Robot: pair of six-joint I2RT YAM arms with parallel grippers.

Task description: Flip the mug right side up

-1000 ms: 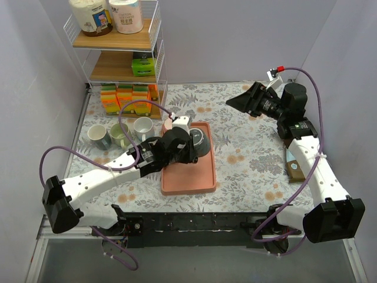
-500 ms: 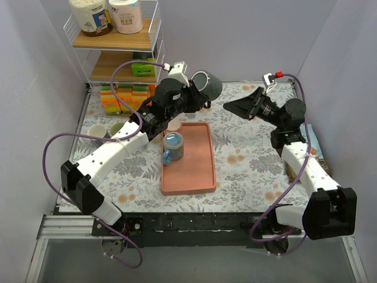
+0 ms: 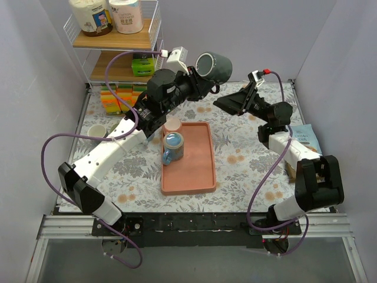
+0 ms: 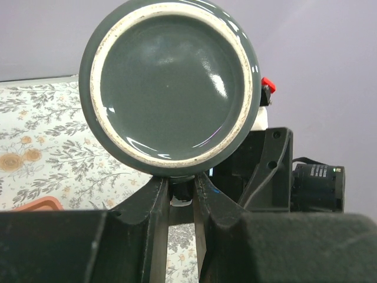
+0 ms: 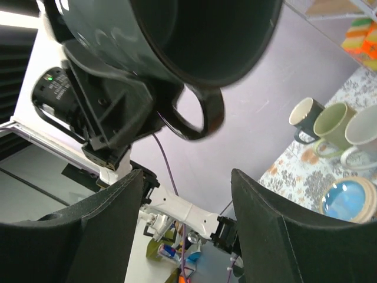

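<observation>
A dark grey mug (image 3: pixel 215 66) hangs in the air above the back of the table, lying on its side. Its base (image 4: pixel 171 88) faces the left wrist camera and its dark mouth (image 5: pixel 200 29) faces the right wrist camera. My left gripper (image 3: pixel 200 81) is shut on the mug's handle (image 4: pixel 181 190), pinched between the two fingers just under the base. My right gripper (image 3: pixel 219 101) is open a little to the right of and below the mug, pointing at it. Nothing is between its fingers (image 5: pixel 185 180), and the handle loop (image 5: pixel 203 115) hangs just above them.
A salmon tray (image 3: pixel 197 171) lies mid-table with a blue mug (image 3: pixel 172 146) on it and a pink cup (image 3: pixel 172 125) at its far edge. Several mugs (image 5: pixel 336 124) stand at the left. A wire shelf rack (image 3: pixel 118 53) with sponges fills the back left. A packet (image 3: pixel 306 138) lies at the right.
My left arm has lifted the grey mug off the tray, up and back, turning it on its side. The right gripper has swung left towards it, its jaws narrowing a little.
</observation>
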